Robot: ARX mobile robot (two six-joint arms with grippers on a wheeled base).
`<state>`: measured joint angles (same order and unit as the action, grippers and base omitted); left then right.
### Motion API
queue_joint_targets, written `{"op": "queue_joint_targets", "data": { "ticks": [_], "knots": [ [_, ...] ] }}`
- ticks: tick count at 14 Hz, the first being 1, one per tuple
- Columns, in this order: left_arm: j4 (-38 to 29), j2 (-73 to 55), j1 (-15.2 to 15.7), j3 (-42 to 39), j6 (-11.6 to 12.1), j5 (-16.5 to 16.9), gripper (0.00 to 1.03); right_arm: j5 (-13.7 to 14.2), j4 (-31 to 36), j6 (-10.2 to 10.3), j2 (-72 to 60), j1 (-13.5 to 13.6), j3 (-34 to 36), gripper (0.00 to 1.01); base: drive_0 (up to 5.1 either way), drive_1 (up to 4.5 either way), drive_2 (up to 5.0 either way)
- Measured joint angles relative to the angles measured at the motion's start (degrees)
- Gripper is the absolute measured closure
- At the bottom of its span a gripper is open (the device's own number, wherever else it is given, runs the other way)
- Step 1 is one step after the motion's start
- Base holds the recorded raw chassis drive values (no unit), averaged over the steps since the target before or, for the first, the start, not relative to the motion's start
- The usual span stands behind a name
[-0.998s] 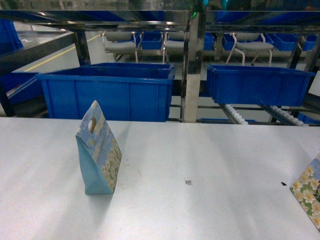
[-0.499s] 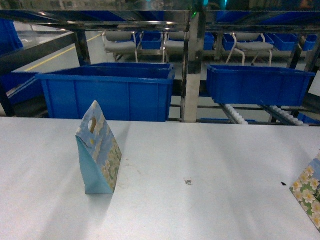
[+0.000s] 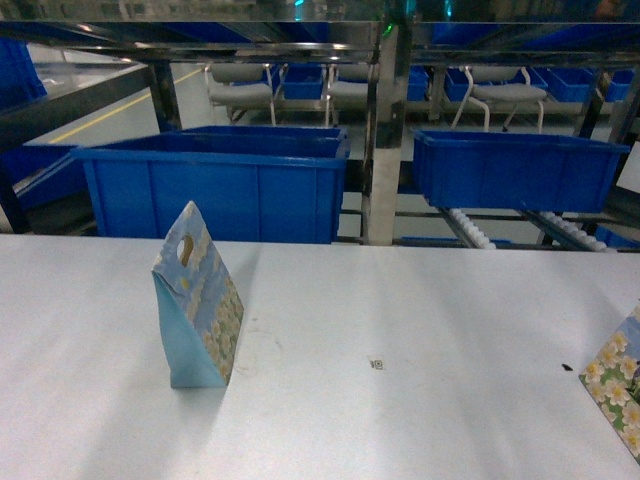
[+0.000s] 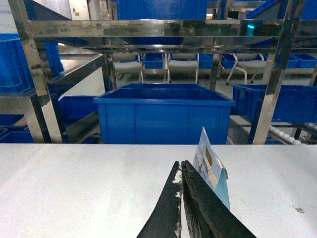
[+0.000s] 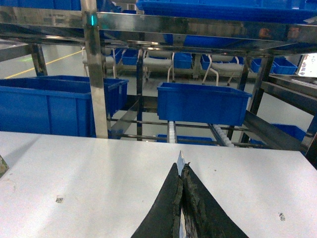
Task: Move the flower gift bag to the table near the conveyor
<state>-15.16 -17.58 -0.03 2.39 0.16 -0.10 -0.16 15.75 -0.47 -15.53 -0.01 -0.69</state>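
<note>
The flower gift bag (image 3: 197, 300) is standing upright on the table (image 3: 420, 320), short of the conveyor (image 3: 470, 228). The left gripper (image 4: 181, 171) is sitting clenched just beside it, holding nothing. The right gripper (image 5: 181, 173) is shut and empty too, and the bag is still where it was.

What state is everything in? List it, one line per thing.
flower gift bag: upright on the table, top folded shut, untouched.
second flowered bag: at the table's right edge, cut off by the frame.
left gripper: fingers shut, empty.
right gripper: fingers shut, pale sliver at tips.
large blue bin: open-topped, contents hidden.
</note>
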Motion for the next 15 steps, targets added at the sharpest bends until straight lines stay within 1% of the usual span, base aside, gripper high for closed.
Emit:
{"op": "queue_joint_targets", "data": {
  "ticks": [2, 4, 8, 10, 11, 12, 13, 14, 15],
  "knots": [
    [0.6, 0.9, 0.0, -0.3, 0.0, 0.0, 1.01, 0.0, -0.9, 0.0, 0.9, 0.0, 0.0, 0.99, 0.0, 0.00, 0.0],
    [-1.2, 1.5, 0.0, -1.6, 0.0, 0.0, 1.01, 0.0, -1.8, 0.0, 1.7, 0.0, 0.0, 0.99, 0.0, 0.00, 0.0],
    [0.9, 3.4, 0.0, -1.6, 0.0, 0.0, 1.01, 0.0, -3.6, 0.0, 3.5, 0.0, 0.0, 0.99, 0.0, 0.00, 0.0],
    [3.4, 5.8, 0.0, -1.6, 0.0, 0.0, 1.01, 0.0, -5.5, 0.0, 5.4, 0.0, 0.0, 0.99, 0.0, 0.00, 0.0],
    [4.3, 6.7, 0.0, -1.6, 0.0, 0.0, 1.01, 0.0, -9.3, 0.0, 8.0, 0.0, -0.1, 0.99, 0.0, 0.00, 0.0],
    [5.1, 7.8, 0.0, -1.6, 0.0, 0.0, 1.01, 0.0, -16.0, 0.0, 14.6, 0.0, -0.1, 0.99, 0.0, 0.00, 0.0],
    [12.0, 12.1, 0.0, -1.5, 0.0, -0.1, 1.01, 0.0, -15.6, 0.0, 15.2, 0.0, -0.2, 0.99, 0.0, 0.00, 0.0],
    [15.3, 16.9, 0.0, -1.5, 0.0, 0.1, 1.01, 0.0, -16.2, 0.0, 15.2, 0.0, -0.1, 0.99, 0.0, 0.00, 0.0],
    [15.2, 17.0, 0.0, -1.5, 0.0, -0.1, 1.01, 0.0, -15.7, 0.0, 15.3, 0.0, -0.1, 0.99, 0.0, 0.00, 0.0]
  ]
}}
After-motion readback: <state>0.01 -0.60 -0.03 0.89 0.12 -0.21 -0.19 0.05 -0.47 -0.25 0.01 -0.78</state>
